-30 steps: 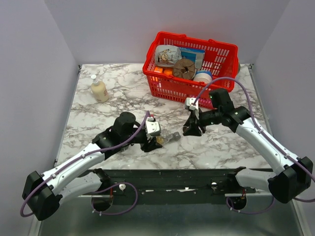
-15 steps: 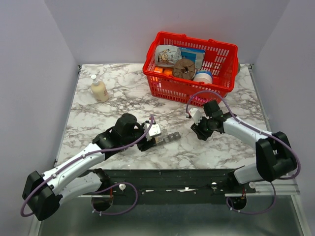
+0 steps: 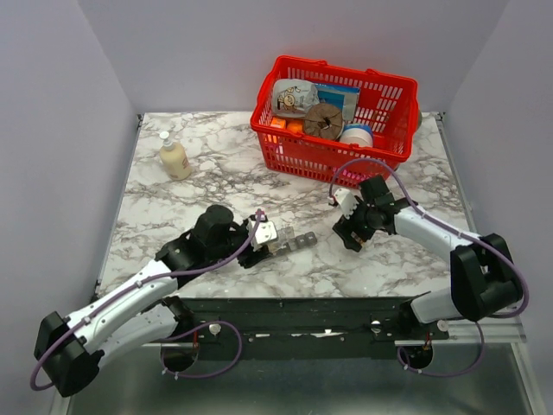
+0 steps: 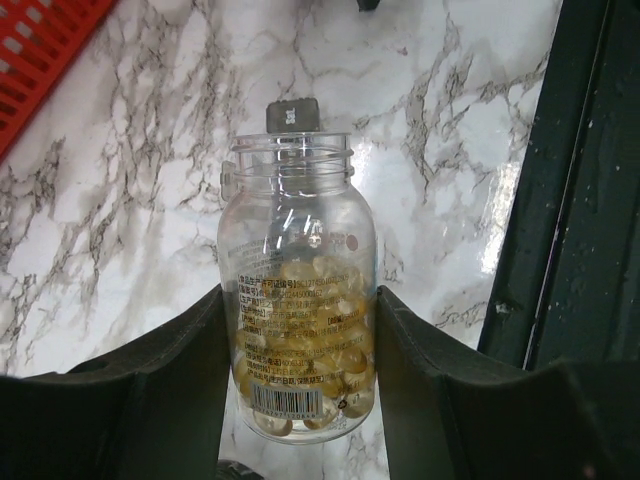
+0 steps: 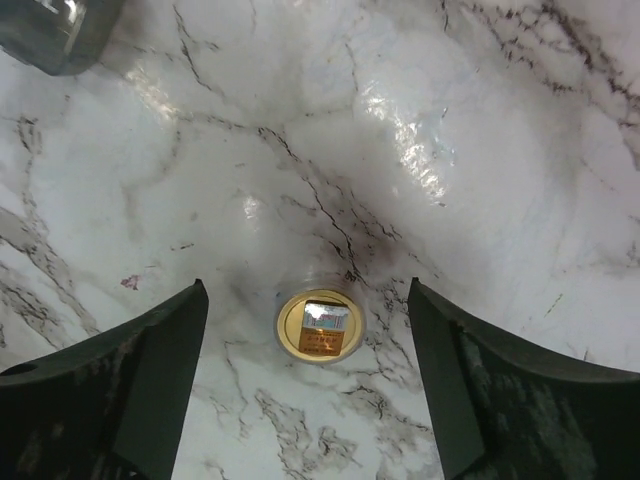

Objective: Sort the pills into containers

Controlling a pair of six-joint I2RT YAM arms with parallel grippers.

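**Pills** [image 4: 300,345]: a tan-yellow mass filling the lower half of a small clear bottle [image 4: 297,250]. The bottle was uncapped, with a printed label and barcode on its side. It was held near the near edge of the table [image 3: 199,194], about midway along it.

**Left fingers** [image 4: 160,400]: closed against both sides of the bottle, gripping its lower body. The open mouth pointed away from the wrist, toward the organiser.

**Organiser** [image 3: 299,239]: a narrow dark grey strip lying flat on the table. Its right end sat just beyond the bottle mouth. Whether the two touched could not be told, and no pills could be made out in its compartments.

**Cap** [image 5: 318,326]: small and round with a gold-coloured rim, lying flat on the marble between the right fingers and touching neither.

**Right fingers** [image 5: 130,380]: spread wide and holding nothing, poised low over the table to the right of the organiser.

**Red mesh basket** [image 3: 311,160]: against the far edge, right of centre, holding assorted packets and tubs.

**Cream pump bottle** [image 3: 174,157]: upright near the far left corner, well apart from everything else.
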